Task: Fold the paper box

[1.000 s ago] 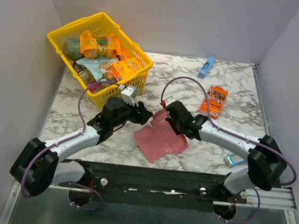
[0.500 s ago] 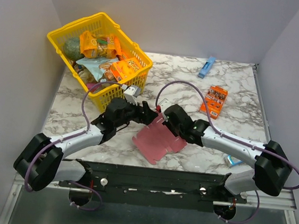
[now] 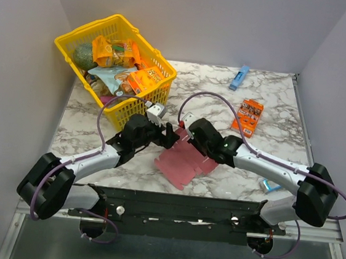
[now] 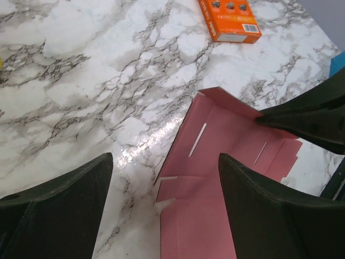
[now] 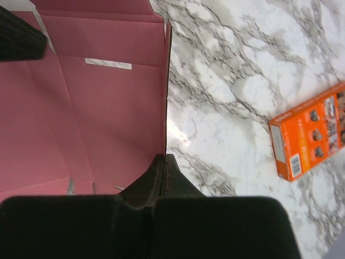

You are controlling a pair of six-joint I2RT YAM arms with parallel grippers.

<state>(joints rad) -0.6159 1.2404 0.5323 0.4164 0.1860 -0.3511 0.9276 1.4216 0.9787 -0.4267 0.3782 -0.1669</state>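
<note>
- The left gripper [image 3: 170,135] has advanced to the upper left edge of the paper box [image 3: 185,162], which lies at frame centre. Its jaws stand wide apart and hold nothing.
- The right gripper [image 5: 163,162] has risen a little. It is clenched on a side panel of the sheet, and that panel stands upright off the table [image 3: 275,103].
- Judgement: one wall is raised, the left arm looks placed for the adjoining flap, and folding has barely begun.
- The yellow basket [image 3: 84,27], upper left, holds orange and pale blue snack packets and a dull green round item. It is unchanged.
- The orange snack box [image 3: 249,116] and the blue box [image 3: 239,78] lie loose at upper right, well apart from the sheet.
</note>
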